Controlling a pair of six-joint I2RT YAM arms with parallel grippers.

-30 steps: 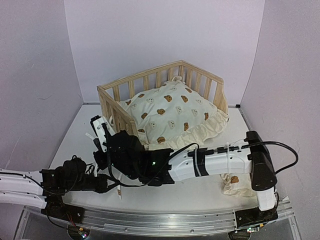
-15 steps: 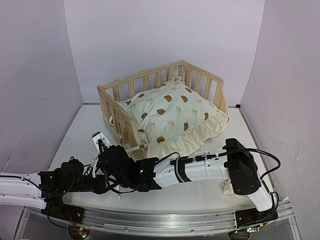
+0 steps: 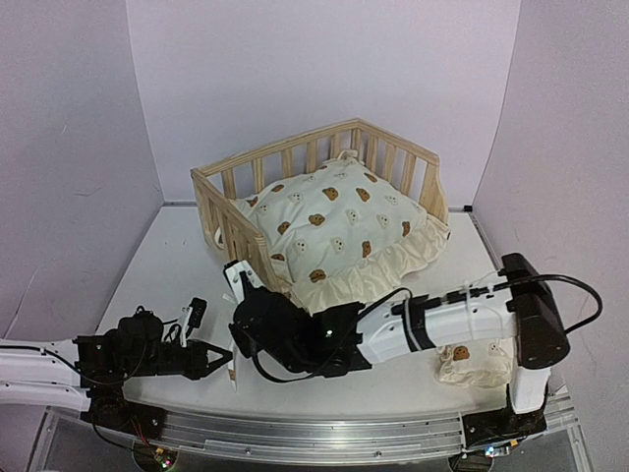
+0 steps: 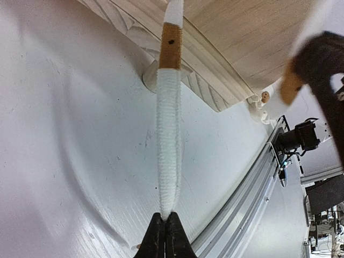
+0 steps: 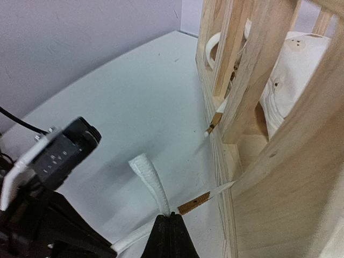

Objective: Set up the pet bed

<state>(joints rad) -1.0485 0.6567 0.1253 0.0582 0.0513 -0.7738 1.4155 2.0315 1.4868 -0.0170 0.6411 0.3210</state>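
Right, nearest to me in the overhead view, my left gripper (image 3: 218, 356) lies low over the table (image 3: 147, 265) at the lower left of the frame. Its fingers are pressed together. From its wrist I see a white ribbed tie (image 4: 167, 140) coming straight out of the tips, so I read it as pinched there. The tie runs up the middle of that frame to a brown band and a white tip, ending beside a round foot (image 4: 149, 81) of the pet bed (image 5: 285, 215).

At the lower right of the overhead view a small bear-print pillow (image 3: 467, 359) sits on the table under my right arm, which reaches across toward the left of the frame. My right gripper (image 5: 171, 228) is closed too. The tie's brown band passes right at its tips, and I cannot tell whether it is caught between them or only lies beneath. The bed's slatted rail fills the right side of that wrist view, close by.

Farther back, the bed stands upright on the table mid-frame, its open side facing the lower right. The cream bear-print cushion (image 3: 334, 221) lies inside, its frilled edge spilling over that open side.
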